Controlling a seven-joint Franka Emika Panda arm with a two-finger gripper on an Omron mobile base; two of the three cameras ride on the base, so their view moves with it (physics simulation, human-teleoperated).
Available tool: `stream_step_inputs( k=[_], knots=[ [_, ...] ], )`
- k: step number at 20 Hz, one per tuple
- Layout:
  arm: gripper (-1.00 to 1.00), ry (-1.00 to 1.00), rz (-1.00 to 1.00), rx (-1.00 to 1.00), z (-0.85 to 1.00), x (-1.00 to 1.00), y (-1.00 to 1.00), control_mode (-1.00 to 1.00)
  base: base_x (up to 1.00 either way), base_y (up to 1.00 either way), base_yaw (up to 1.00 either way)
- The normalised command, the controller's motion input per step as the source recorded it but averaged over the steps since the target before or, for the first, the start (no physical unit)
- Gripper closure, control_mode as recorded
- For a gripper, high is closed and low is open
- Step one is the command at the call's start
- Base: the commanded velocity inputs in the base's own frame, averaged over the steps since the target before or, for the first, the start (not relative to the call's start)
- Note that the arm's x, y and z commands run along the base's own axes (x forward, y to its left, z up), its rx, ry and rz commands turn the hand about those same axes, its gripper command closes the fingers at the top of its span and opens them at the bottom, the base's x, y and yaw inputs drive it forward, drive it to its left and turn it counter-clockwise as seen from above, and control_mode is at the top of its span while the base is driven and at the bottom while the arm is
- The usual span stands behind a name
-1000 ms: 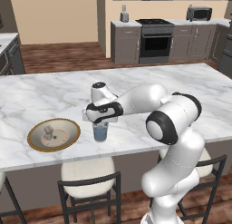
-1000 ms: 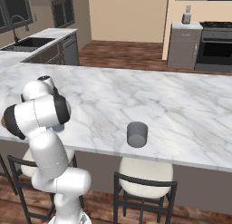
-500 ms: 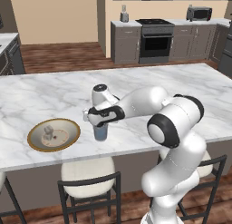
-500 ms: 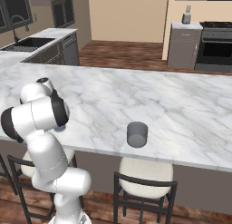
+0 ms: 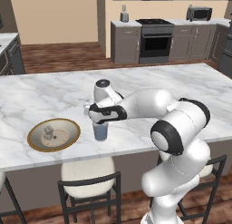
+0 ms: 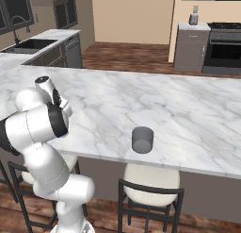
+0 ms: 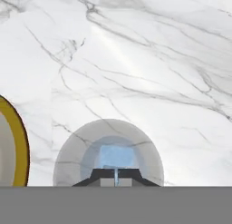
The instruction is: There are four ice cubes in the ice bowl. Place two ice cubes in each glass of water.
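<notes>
The ice bowl (image 5: 67,138) lies at the counter's front left, its gold rim (image 7: 20,141) showing at the left of the hand view. A few pale ice cubes (image 5: 47,132) sit inside it. One glass of water (image 5: 101,132) stands just right of the bowl. My gripper (image 5: 100,121) points straight down into its mouth. From above, the glass (image 7: 68,159) rings the nearly closed gripper (image 7: 115,175), and a pale blue ice cube (image 7: 116,156) sits right at the tips. The darker grey glass (image 6: 142,139) stands apart near the counter's front edge.
The marble counter (image 5: 181,87) stretches wide behind and to the right of the glass. Stools (image 5: 88,173) stand under its front edge. A sink (image 6: 23,44) and cabinets are far off at the back.
The hand has risen a little higher over the glass beside the bowl. Bowl and both glasses stay where they were.
</notes>
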Motion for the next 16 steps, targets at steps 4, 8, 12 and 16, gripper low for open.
stream_step_inputs(
  k=[4, 8, 12, 16],
  knots=[
    [1.0, -0.08, 0.01, 0.03, 0.6, -0.24, -0.29, -1.0, 0.0, 0.0, 0.0],
    [1.0, -0.08, 0.16, 0.03, 0.53, -0.91, -0.5, -1.0, 0.0, 0.0, 0.0],
    [1.0, 0.03, 0.32, 0.0, 0.25, -0.99, -0.22, -1.0, 0.0, 0.0, 0.0],
    [1.0, 0.06, 0.34, 0.0, 0.03, -0.87, -0.1, -1.0, 0.0, 0.0, 0.0]
  ],
)
